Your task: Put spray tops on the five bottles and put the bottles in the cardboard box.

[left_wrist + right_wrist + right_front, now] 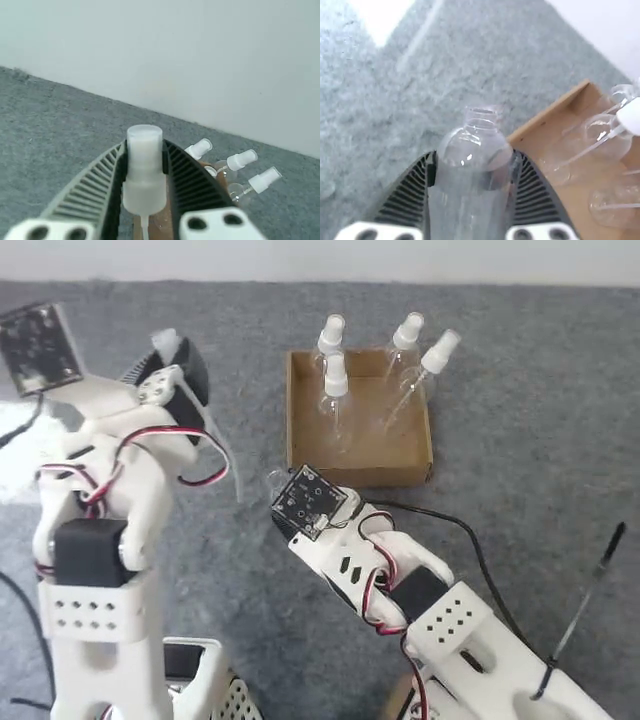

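Two robot arms work over a grey carpet-covered counter [520, 390], seen from above and from each wrist.

The left hand [145, 150] is raised at the far left of the scene. Its two black ribbed fingers [192, 180] are pressed against a white plastic spray top [145, 175], pinching it upright from both sides. In the high view the same spray top [165, 340] shows above the arm, and its thin clear dip tube [228, 465] trails down toward the near side.

The right hand [474, 165] sits near the middle of the counter, just beside the near left corner of a brown cardboard box [360, 478]. It is clamped around a clear plastic bottle [475, 145], gripping it at the shoulder. The bottle's neck is open, with no top on it. In the high view only the bottle's neck [275, 480] peeks out from under the arm's wrist camera.

The cardboard box [555, 112] lies open in the far middle of the counter. Inside it are four clear plastic bottles [335, 415], each already fitted with a white spray top, leaning at different angles. A pale wall [200, 60] rises behind the counter's far edge
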